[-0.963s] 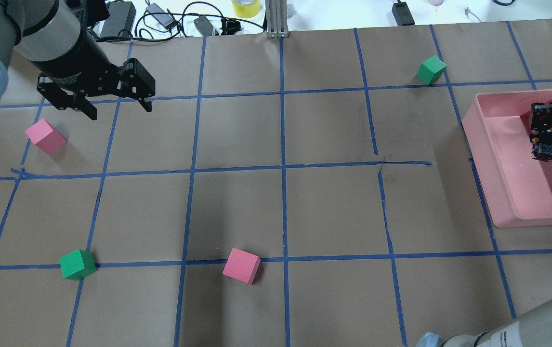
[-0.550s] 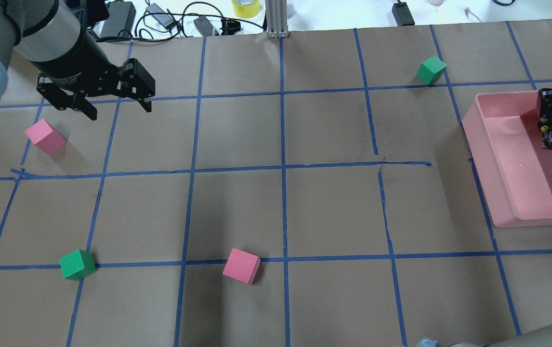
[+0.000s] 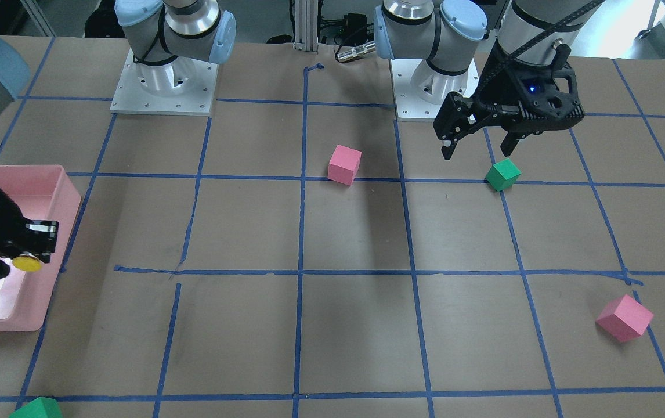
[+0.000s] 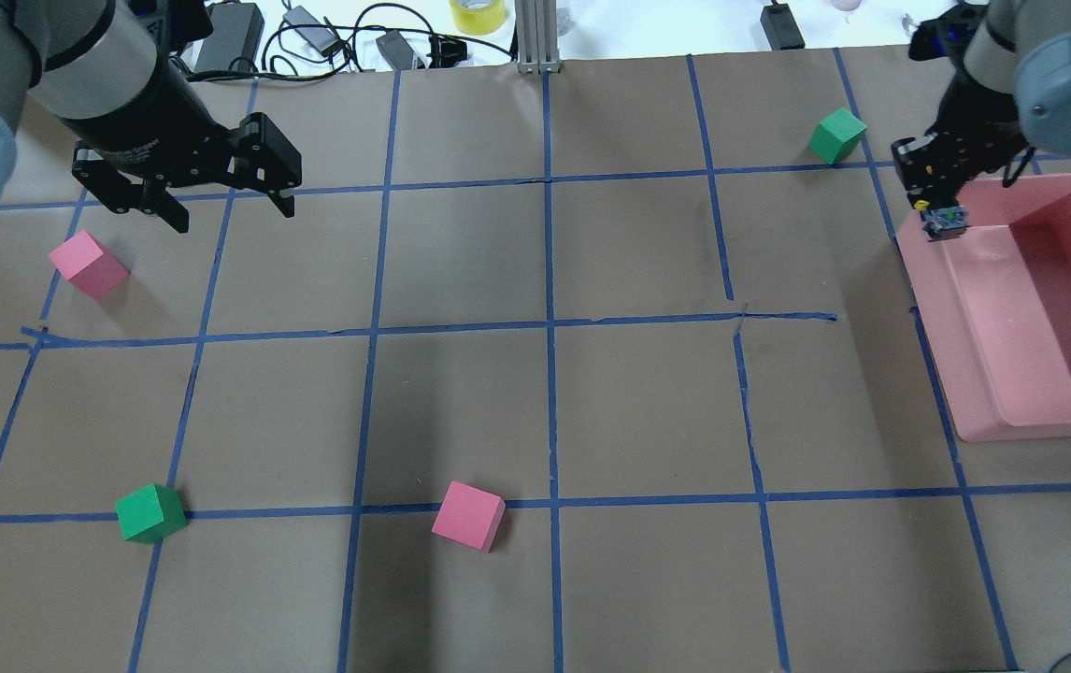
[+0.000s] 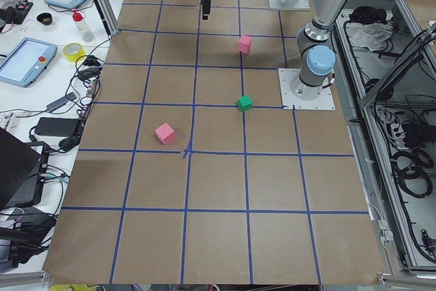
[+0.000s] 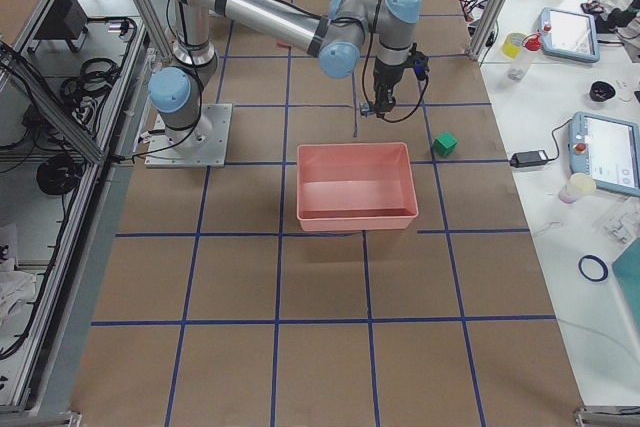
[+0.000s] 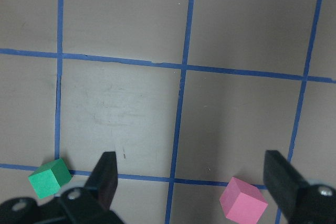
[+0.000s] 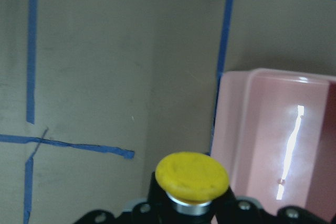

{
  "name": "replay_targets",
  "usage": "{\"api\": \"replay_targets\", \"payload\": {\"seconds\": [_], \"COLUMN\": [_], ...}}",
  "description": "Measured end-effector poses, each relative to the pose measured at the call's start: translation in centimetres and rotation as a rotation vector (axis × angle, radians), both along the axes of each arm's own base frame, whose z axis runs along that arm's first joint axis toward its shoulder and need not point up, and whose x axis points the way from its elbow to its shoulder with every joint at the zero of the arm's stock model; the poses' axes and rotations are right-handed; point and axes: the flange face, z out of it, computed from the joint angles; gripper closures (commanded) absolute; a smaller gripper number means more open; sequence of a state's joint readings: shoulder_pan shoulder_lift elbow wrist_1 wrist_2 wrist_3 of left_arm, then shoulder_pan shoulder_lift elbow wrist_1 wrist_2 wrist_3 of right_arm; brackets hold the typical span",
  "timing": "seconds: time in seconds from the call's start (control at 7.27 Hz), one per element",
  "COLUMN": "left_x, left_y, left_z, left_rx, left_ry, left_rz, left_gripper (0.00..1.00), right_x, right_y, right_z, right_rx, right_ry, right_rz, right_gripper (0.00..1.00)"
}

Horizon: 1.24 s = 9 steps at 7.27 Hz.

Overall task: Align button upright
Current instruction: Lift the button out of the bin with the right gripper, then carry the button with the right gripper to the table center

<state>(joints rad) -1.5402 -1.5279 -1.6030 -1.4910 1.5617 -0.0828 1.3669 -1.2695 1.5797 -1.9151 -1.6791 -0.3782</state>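
The right gripper [image 4: 935, 211] pinches the button [image 8: 192, 171] by its body, holding it in the air over the rim corner of the pink bin [image 4: 942, 346], clear of the table. The left gripper [image 4: 232, 213] hangs with its fingers spread wide and nothing between them, above bare paper between a green cube [image 7: 49, 178] and a pink cube [image 7: 242, 201].

The button looks small, rigid and light, so it should take a firm squeeze without harm. Its round body would likely roll if it were laid on its side, and the smooth domed yellow cap seems a poor, slippery place to grip. The metal collar just under the cap is the better hold, leaving the dark blue end free to stand on.

In the right wrist view the fingers hide everything below the metal collar. Overhead, the button's dark blue end shows plainly. The front view cuts the right gripper at the frame's edge. How far the button tilts cannot be told.
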Motion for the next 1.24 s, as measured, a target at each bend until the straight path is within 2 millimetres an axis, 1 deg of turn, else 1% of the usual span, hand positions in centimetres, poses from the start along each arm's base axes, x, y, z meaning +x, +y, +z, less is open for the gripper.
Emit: {"api": "replay_targets", "payload": {"seconds": [0.28,0.41,0.55,0.83,0.96,1.24], "left_x": [0.0,0.0,0.0,0.0,0.0,0.0], "left_y": [0.0,0.0,0.0,0.0,0.0,0.0], "left_z": [0.0,0.0,0.0,0.0,0.0,0.0], "left_rx": [0.000,0.000,0.000,0.000,0.000,0.000], "left_ry": [0.000,-0.001,-0.001,-0.001,-0.001,-0.001], "left_rz": [0.000,0.000,0.000,0.000,0.000,0.000], "left_gripper": [0.00,0.00,0.00,0.00,0.00,0.00], "right_x": [8.1,11.4,14.0,17.6,18.8,21.0], "right_y": [-3.4,-4.5,-4.7,-4.3,-4.2,-4.4], "right_z": [-2.2,-3.4,-4.2,-4.7,-5.0,-6.2], "right_rx": [-0.015,-0.012,-0.008,-0.005,-0.004,0.003], "right_ry": [-0.012,-0.021,-0.032,-0.071,-0.089,-0.126], "right_rz": [0.103,0.122,0.130,0.146,0.146,0.137], "right_gripper": [1.00,1.00,1.00,1.00,1.00,1.00]}}
